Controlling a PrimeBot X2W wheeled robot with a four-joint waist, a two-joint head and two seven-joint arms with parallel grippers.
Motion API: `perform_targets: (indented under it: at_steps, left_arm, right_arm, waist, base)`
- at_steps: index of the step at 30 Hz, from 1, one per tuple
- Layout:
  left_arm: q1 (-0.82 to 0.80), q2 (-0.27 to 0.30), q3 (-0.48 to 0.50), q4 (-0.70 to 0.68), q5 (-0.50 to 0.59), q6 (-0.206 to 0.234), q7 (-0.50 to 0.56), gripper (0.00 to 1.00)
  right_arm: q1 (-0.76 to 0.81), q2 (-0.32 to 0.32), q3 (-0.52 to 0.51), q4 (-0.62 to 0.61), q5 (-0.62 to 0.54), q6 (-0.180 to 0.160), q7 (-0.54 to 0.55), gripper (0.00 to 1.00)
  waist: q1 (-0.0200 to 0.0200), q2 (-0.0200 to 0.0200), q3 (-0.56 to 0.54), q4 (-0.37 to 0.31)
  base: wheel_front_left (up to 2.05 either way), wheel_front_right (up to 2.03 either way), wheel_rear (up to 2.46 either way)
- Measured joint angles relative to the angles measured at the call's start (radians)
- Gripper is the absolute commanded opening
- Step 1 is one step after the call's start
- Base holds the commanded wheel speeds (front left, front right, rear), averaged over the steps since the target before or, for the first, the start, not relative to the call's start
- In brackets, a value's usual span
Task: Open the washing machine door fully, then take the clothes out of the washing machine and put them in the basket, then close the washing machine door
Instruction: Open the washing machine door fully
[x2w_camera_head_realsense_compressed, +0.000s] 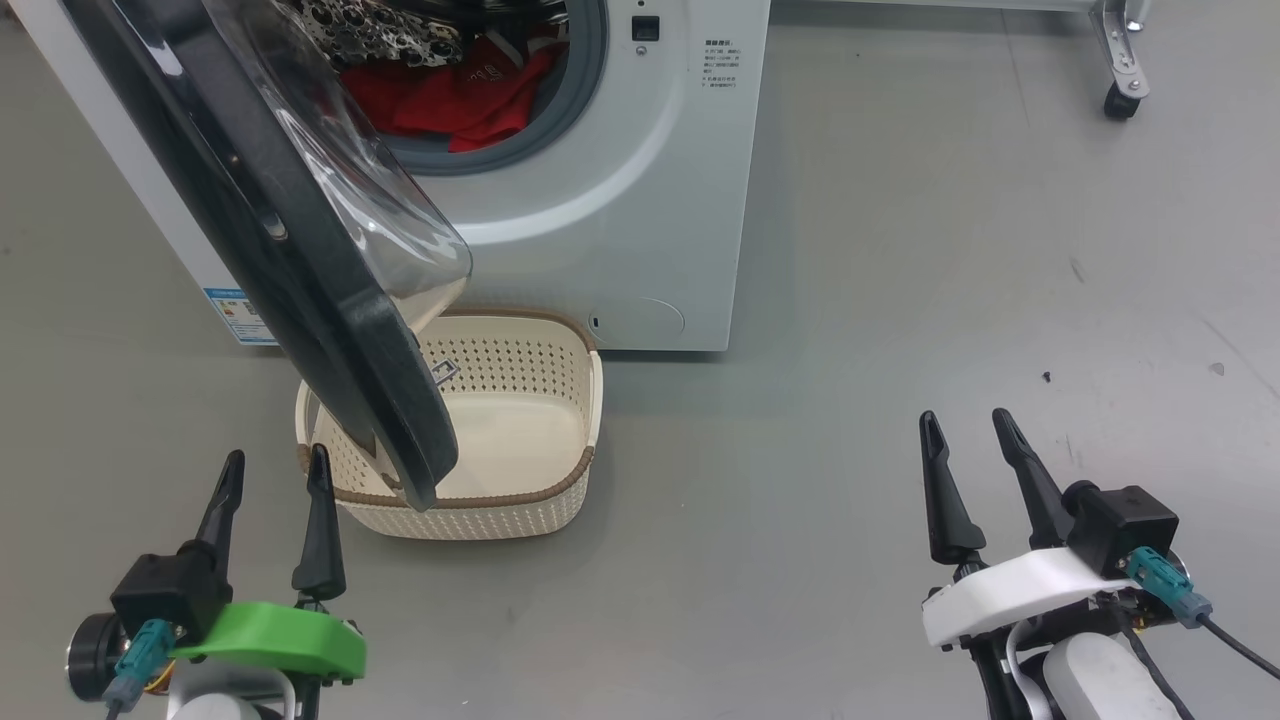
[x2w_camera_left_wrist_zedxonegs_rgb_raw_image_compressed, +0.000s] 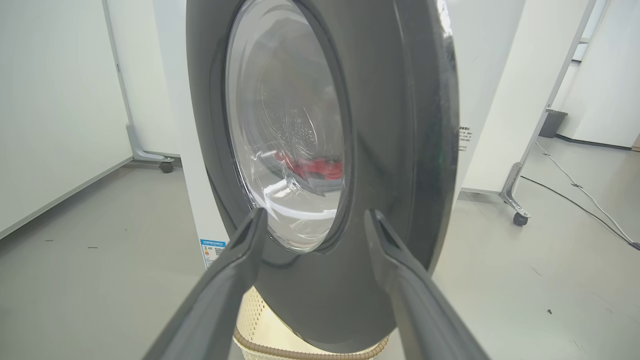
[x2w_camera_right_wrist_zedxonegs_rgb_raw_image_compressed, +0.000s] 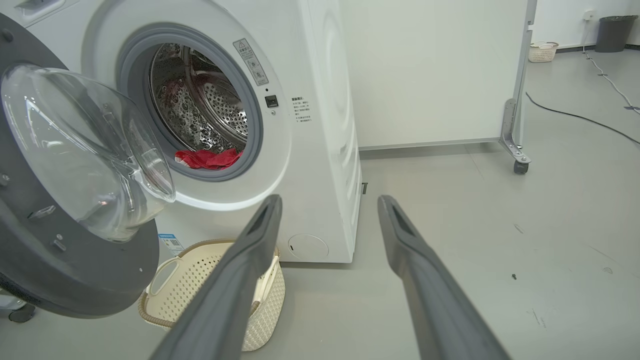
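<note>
At your lower left in the head view, the left gripper (x2w_camera_head_realsense_compressed: 277, 455) hangs low above the grey floor (x2w_camera_head_realsense_compressed: 900, 300) with its fingers spread and nothing between them. In the left wrist view those fingers point at the outer face of the door, close to it; you cannot tell from the pictures whether they touch it.

Just right of that gripper, the washing machine door (x2w_camera_head_realsense_compressed: 300, 250) stands swung out from the front of the machine. Its black rim runs down across the picture and its clear glass bowl bulges toward the drum. The door's lower edge hangs over the left part of the basket (x2w_camera_head_realsense_compressed: 590, 400), which sits on the floor right against the foot of the washing machine (x2w_camera_head_realsense_compressed: 650, 200). What you can see of the basket's inside holds nothing. A small blue sticker (x2w_camera_head_realsense_compressed: 240, 315) shows low on the machine's front, left of the door.

Up in the drum opening, the clothes (x2w_camera_head_realsense_compressed: 450, 95) lie in a red heap on the drum's bottom, just behind the grey gasket.

Further right, the right gripper (x2w_camera_head_realsense_compressed: 965, 415) hovers over bare floor, well apart from basket and machine, fingers spread and empty. At the upper right stands a caster (x2w_camera_head_realsense_compressed: 1120, 100) of a wheeled frame.
</note>
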Motion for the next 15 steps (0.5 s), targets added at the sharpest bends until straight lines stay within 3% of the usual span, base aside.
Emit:
perform_targets:
  at_steps: [15]
  left_arm:
    - [0.001, 0.000, -0.005, 0.011, 0.010, -0.002, 0.000, 1.00]
  right_arm:
    - [0.015, 0.028, -0.021, 0.009, -0.035, 0.033, 0.000, 1.00]
  waist:
    - [0.0000, 0.0000, -0.006, -0.005]
  base:
    - [0.00, 0.00, 0.00]
